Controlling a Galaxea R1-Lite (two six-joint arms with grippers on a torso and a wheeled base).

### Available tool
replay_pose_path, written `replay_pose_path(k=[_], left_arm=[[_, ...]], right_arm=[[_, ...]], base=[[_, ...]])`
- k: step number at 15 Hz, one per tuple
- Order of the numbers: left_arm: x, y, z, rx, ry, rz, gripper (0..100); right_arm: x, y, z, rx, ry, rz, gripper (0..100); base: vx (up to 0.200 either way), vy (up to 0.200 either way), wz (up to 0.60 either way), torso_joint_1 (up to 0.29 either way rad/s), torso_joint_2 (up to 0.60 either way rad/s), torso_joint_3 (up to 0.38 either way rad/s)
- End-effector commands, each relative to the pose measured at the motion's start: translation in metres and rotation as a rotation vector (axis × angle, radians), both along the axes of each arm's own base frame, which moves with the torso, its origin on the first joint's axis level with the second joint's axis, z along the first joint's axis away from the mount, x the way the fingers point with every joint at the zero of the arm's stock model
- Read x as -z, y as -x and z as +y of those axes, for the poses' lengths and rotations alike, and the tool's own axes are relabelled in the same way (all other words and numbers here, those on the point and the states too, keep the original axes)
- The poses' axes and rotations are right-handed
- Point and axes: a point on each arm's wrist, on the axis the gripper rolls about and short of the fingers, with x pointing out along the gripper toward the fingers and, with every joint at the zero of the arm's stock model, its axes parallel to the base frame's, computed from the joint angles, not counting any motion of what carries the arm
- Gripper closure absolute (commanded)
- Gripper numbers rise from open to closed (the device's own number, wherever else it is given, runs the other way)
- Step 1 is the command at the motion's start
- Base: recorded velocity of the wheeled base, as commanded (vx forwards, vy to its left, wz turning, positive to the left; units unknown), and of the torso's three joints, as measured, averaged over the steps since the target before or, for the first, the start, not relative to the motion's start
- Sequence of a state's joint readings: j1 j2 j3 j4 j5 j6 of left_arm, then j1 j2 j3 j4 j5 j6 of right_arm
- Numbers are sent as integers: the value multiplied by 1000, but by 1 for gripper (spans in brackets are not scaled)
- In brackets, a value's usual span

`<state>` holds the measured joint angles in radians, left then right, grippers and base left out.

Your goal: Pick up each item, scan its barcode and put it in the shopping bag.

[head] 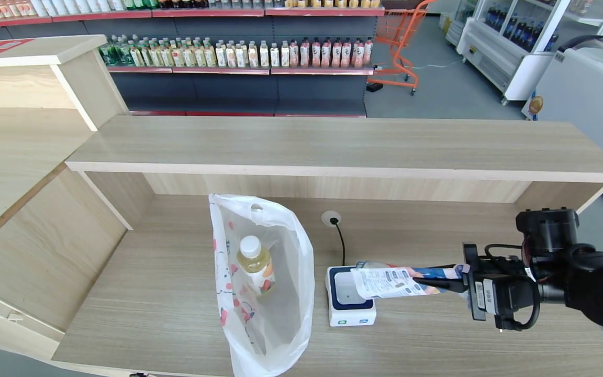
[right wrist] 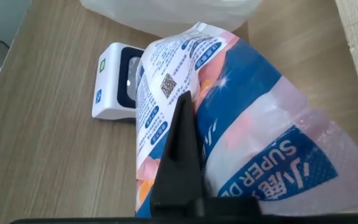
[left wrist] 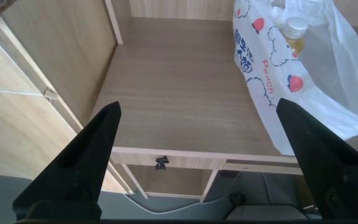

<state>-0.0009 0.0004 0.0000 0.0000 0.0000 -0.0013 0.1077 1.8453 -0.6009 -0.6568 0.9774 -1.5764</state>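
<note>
My right gripper [head: 440,283] is shut on a blue, pink and white snack packet [head: 398,280], held level with its printed end over the white barcode scanner [head: 348,303]. In the right wrist view the packet [right wrist: 241,124] is pinched by a black finger [right wrist: 180,155], with the scanner [right wrist: 114,84] beyond it. A white plastic shopping bag [head: 275,293] stands open to the scanner's left, with a yellow drink bottle [head: 255,264] inside. My left gripper [left wrist: 197,155] hangs open over the counter's front left edge, the bag [left wrist: 272,68] and bottle [left wrist: 294,34] ahead of it.
A black cable [head: 341,241] runs from a round desk port [head: 331,217] to the scanner. A raised wooden ledge [head: 343,146] walls the counter's far side, with side panels left and right. Bare wooden counter [head: 160,283] lies left of the bag.
</note>
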Motion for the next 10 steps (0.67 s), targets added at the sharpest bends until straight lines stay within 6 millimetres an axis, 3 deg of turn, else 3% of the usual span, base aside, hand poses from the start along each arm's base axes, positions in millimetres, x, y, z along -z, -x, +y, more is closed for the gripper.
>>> replay_pose_path(k=[1,3,10], left_arm=[[0,0,0,-1,0,0,0],[0,0,0,1,0,0,0],[0,0,0,-1,0,0,0]], right_arm=[[6,-13,9,-46,-13,4,100],[3,-19,11,-94,-44,-10,100],[35,-38,20,-248,-79,-38,100]], base=[[0,0,0,0,0,0],[0,0,0,0,0,0],[0,0,0,0,0,0]])
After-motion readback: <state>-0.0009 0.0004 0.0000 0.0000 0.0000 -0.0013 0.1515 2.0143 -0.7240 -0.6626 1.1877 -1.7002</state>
